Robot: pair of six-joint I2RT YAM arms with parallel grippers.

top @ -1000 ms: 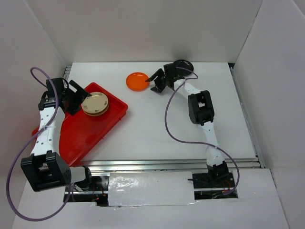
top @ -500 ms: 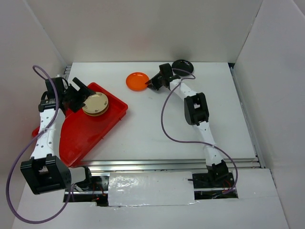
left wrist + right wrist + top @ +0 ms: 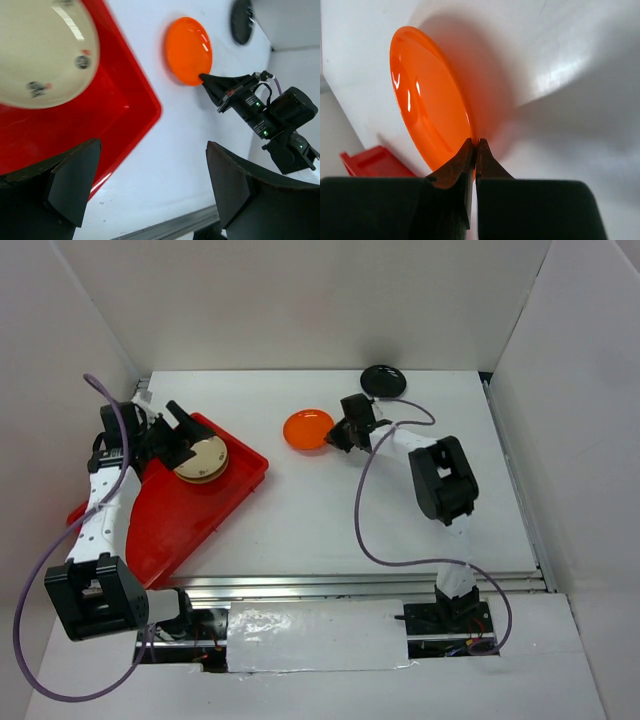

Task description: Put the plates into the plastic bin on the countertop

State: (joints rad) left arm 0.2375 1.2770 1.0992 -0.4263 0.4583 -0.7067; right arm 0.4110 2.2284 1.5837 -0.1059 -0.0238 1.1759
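An orange plate point(image 3: 307, 429) point(image 3: 427, 105) point(image 3: 188, 50) is pinched at its right rim by my right gripper point(image 3: 338, 434) point(image 3: 475, 145), which is shut on it over the white countertop point(image 3: 380, 510). A cream plate point(image 3: 201, 459) point(image 3: 42, 55) with small motifs lies in the red plastic bin point(image 3: 170, 520) point(image 3: 125, 100) at the left. My left gripper point(image 3: 180, 435) point(image 3: 152, 185) hangs open over the bin's far corner, beside the cream plate, with nothing between its fingers. A black plate point(image 3: 384, 379) point(image 3: 242, 21) rests at the back of the countertop.
White walls enclose the countertop on three sides. A metal rail point(image 3: 350, 585) runs along the near edge. A purple cable point(image 3: 365, 530) loops off the right arm above the surface.
My right gripper closed on the orange plate's rim and carried it a little nearer and to the right. The left gripper shifted slightly along the bin's far corner.
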